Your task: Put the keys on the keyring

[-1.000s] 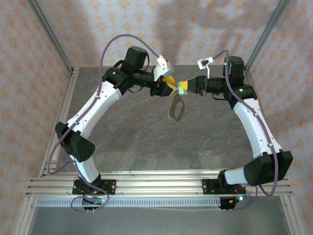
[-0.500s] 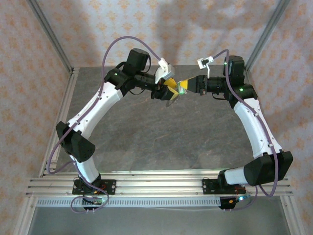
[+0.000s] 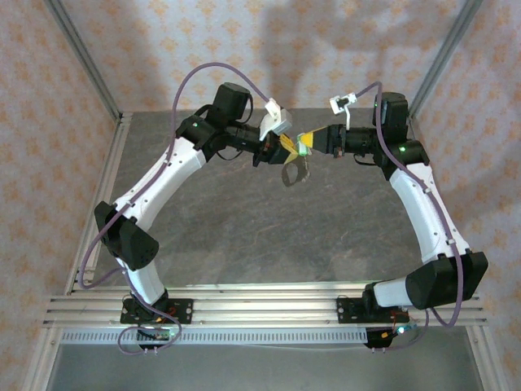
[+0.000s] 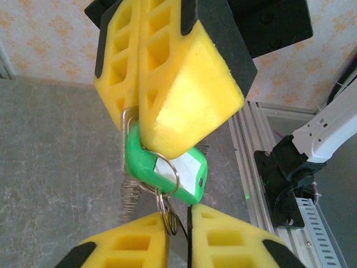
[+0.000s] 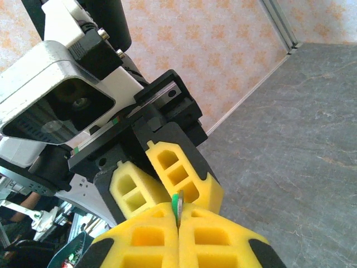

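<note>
Both grippers meet in mid-air, upper centre of the overhead view; key held on the right side.

I read the right gripper [image 5: 178, 215] as clenched on the green key [image 4: 187, 176]: at bottom centre of its wrist view a green sliver with a metal edge sits pinched between its yellow pads [image 5: 145, 240]. In the left wrist view the key's head hangs at frame centre under those pads. Small wire rings [image 4: 166, 207] are threaded through it and drop toward the bottom edge. There the left gripper [image 4: 179, 223] has its pads nearly together, with a thin slit between them. The rings sit at that slit, but I cannot tell whether they are pinched. The keyring [image 3: 295, 172], a tan toothed strap, dangles just below the two grippers in the overhead view, over the grey desk [image 3: 244, 228]. I cannot tell whether its end touches the desk.
</note>
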`<state>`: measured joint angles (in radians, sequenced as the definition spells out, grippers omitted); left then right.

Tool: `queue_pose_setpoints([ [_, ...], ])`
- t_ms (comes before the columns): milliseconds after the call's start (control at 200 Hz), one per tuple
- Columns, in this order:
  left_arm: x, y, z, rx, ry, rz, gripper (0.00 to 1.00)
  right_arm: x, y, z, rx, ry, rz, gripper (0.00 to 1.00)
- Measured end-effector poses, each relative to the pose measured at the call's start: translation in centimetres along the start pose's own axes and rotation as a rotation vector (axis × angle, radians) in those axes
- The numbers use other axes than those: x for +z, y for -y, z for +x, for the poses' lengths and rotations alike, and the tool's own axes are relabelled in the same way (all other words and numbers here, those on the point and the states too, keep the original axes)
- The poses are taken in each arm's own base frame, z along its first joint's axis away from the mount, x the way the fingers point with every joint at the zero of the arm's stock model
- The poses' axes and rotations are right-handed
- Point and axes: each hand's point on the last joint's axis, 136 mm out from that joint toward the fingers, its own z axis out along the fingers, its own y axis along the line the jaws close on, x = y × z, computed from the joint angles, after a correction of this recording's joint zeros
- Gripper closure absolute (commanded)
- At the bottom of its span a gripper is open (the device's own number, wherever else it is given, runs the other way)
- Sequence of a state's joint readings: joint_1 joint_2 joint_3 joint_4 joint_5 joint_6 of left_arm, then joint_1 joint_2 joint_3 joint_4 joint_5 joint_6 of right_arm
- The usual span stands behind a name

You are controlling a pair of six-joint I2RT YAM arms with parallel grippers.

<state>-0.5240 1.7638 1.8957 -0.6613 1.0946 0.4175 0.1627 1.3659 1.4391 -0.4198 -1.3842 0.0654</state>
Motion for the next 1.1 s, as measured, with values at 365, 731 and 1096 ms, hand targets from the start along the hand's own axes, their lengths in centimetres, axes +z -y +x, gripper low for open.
queue_pose_setpoints([
  [365, 0.3, -1.3, -0.3, 0.012, 0.042, -0.056, 0.78, -0.1, -0.3, 0.0, -0.005, 0.002, -0.001, 1.00],
  [731, 0.8, -1.0, -0.9, 0.012, 0.056, -0.063, 0.98, -0.3, -0.6, -0.2, -0.021, 0.009, 0.005, 1.00],
  [1096, 0.5, -1.1, -0.9, 0.039, 0.067, -0.140, 1.00, -0.7, -1.1, 0.5, -0.031, 0.020, 0.024, 1.00],
])
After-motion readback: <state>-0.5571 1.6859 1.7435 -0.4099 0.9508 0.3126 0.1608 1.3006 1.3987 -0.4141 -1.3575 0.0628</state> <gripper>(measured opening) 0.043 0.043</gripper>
